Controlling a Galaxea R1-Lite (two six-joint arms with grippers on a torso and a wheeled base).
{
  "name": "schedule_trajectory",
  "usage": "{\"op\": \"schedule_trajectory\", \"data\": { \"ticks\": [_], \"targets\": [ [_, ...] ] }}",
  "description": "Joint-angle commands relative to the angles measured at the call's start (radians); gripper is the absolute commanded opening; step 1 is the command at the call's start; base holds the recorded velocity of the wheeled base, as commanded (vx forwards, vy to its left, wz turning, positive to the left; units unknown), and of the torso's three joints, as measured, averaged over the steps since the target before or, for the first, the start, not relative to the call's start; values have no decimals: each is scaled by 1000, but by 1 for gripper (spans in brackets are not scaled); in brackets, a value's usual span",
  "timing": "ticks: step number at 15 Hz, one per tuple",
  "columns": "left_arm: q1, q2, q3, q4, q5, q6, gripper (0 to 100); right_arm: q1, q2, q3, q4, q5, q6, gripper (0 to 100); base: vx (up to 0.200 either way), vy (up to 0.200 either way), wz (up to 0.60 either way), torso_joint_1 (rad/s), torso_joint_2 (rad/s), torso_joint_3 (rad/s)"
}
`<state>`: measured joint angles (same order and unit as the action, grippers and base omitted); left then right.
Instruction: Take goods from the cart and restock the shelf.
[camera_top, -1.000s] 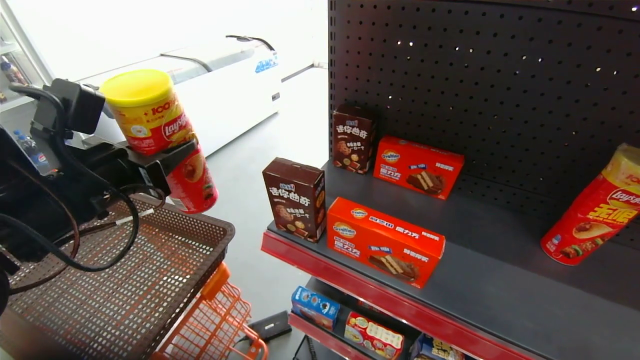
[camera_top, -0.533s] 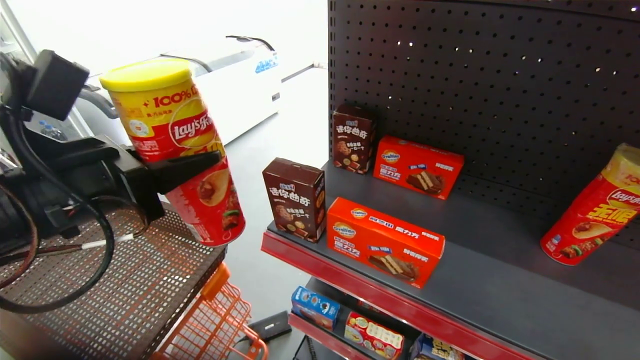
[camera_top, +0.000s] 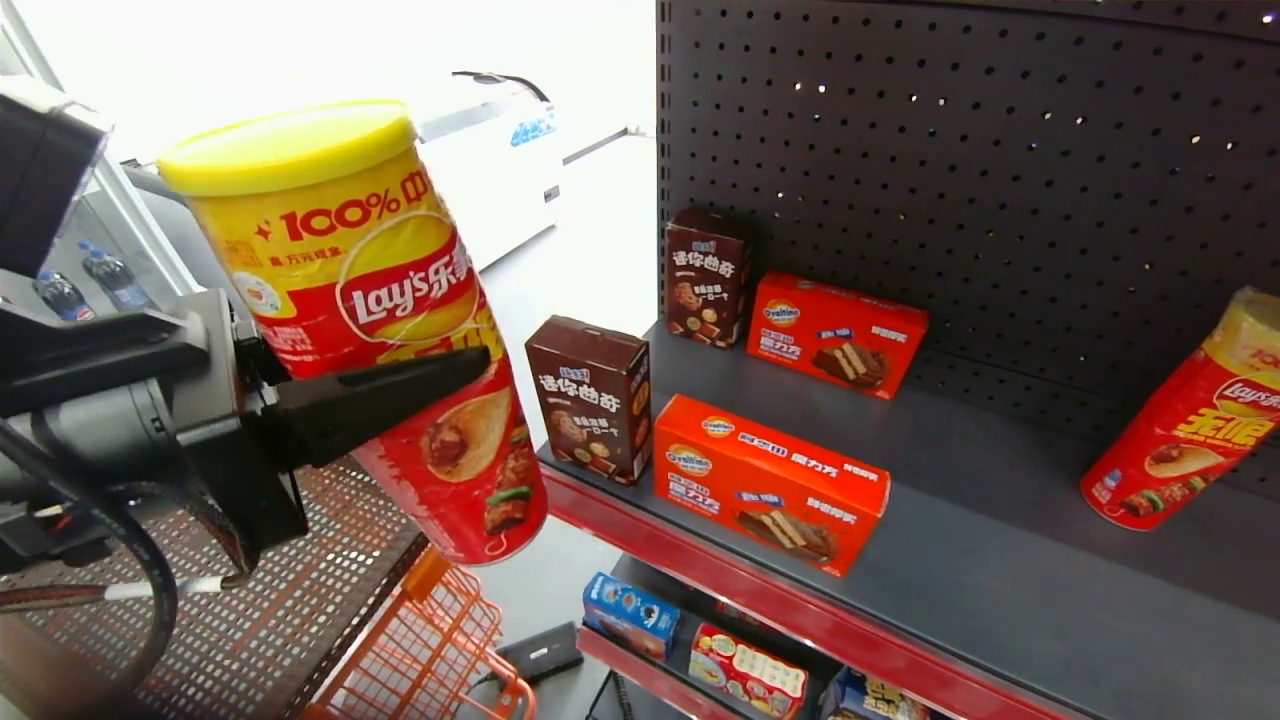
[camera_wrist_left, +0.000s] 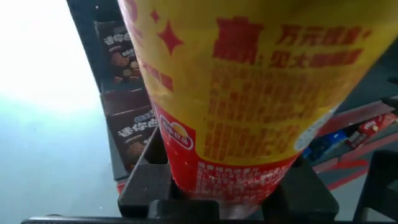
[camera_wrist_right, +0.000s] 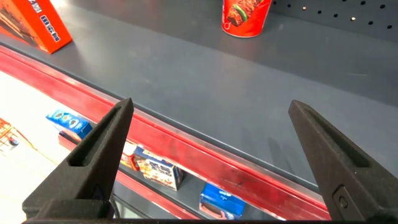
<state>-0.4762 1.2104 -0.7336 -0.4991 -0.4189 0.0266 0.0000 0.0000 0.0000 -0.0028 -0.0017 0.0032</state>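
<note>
The tall red and yellow chip can with a yellow lid has been lifted higher and brought nearer to the dark grey shelf with a red front edge. It is gripped around its middle by the left jaws. It is held in the air, a little tilted, just off the shelf's left front corner, beside the brown mesh cart basket. The right jaws are spread wide open above the shelf's front edge. A second red chip can is seen by the shelf's back edge.
</note>
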Motion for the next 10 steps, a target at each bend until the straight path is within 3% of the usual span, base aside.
{"op": "schedule_trajectory", "data": {
  "ticks": [1, 2, 4, 10],
  "targets": [
    [-75, -14, 48, -36, -1, -2, 0, 0, 0, 0, 0, 3, -2, 100, 0, 0, 0, 0, 0, 0],
    [-108, -23, 51, -39, -1, -11, 0, 0, 0, 0, 0, 5, -2, 100, 0, 0, 0, 0, 0, 0],
    [-156, -42, 54, -47, -9, -60, 0, 0, 0, 0, 0, 6, -2, 100, 0, 0, 0, 0, 0, 0],
    [-185, -45, 77, -47, -29, -66, 0, 2, 0, 0, 0, 6, -2, 100, 0, 0, 0, 0, 0, 0]
  ]
}}
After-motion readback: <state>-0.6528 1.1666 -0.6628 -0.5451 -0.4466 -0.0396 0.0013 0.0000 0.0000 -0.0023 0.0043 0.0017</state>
